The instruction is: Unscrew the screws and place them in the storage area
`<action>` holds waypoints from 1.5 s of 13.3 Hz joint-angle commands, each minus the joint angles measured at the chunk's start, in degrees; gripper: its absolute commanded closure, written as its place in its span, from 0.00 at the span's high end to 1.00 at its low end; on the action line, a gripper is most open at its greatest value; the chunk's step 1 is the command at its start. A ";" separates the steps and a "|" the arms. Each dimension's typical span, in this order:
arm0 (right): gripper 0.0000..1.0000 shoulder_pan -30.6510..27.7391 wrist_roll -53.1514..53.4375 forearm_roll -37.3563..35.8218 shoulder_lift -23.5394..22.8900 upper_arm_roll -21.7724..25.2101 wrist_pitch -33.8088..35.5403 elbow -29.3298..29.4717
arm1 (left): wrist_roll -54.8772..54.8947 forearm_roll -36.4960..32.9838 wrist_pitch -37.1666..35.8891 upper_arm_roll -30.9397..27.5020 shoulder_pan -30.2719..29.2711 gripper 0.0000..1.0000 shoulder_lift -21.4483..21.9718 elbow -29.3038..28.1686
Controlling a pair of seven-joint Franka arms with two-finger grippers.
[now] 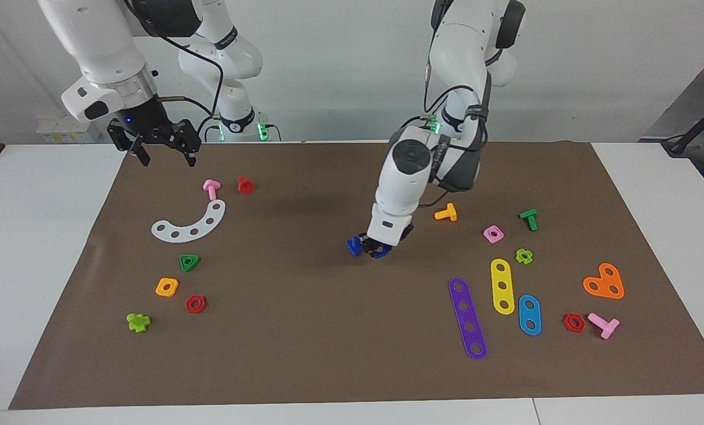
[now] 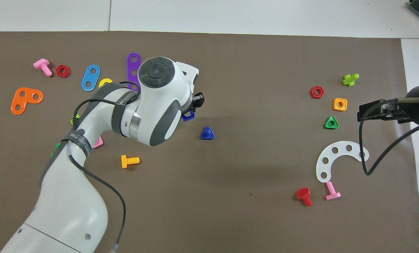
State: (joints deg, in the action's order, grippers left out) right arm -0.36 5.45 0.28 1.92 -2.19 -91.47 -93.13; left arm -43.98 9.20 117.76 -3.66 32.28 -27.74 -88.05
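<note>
The dark-blue triangular-headed screw stands free on the brown mat near its middle, and it also shows in the overhead view. My left gripper is raised a little above the mat right beside it, shut on a flat dark-blue square nut. In the overhead view the nut peeks out under the left gripper, a little apart from the screw. My right gripper waits open and empty, raised over the mat's edge at the right arm's end, and it also shows in the overhead view.
Toward the right arm's end lie a white curved strip, a pink bolt, a red bolt and several coloured nuts. Toward the left arm's end lie an orange bolt, purple and yellow strips and an orange plate.
</note>
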 commanded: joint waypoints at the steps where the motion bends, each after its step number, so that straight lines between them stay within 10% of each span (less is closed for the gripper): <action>1: 1.00 -0.51 -1.05 0.25 1.42 -0.18 -0.20 -1.53 | 13.67 5.46 -6.64 0.76 -7.91 0.00 2.94 0.25; 9: 1.00 -0.87 -2.28 0.25 1.51 0.08 0.06 -1.71 | 43.16 4.77 3.24 -0.12 -13.82 0.00 10.86 -22.22; 13: 0.92 1.93 -0.27 0.25 1.07 -0.27 -5.62 -4.59 | 47.39 0.30 4.15 0.05 -14.61 0.00 11.48 -24.18; 14: 0.92 3.16 1.13 0.25 1.33 -0.27 -8.78 -6.70 | 48.36 0.29 4.15 0.05 -14.79 0.31 11.48 -24.27; 15: 0.91 5.09 3.84 0.25 0.81 -0.27 -10.47 -7.76 | 48.20 0.29 4.15 0.05 -15.05 0.83 11.48 -24.27; 16: 0.91 7.46 6.65 0.07 -0.50 -0.27 -11.44 -7.77 | 48.11 0.29 4.06 -0.12 -15.14 1.00 11.48 -24.10; 20: 0.91 15.11 16.23 -0.63 -7.35 -0.27 -20.57 -7.95 | 48.11 -1.29 0.13 -0.38 -17.68 1.00 11.30 -21.21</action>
State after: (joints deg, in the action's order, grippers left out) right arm 12.22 17.91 0.32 -2.31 -2.55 -108.24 -101.03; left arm 3.50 9.93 120.37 -4.09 16.28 -18.08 -109.70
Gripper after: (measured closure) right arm 0.088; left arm 0.004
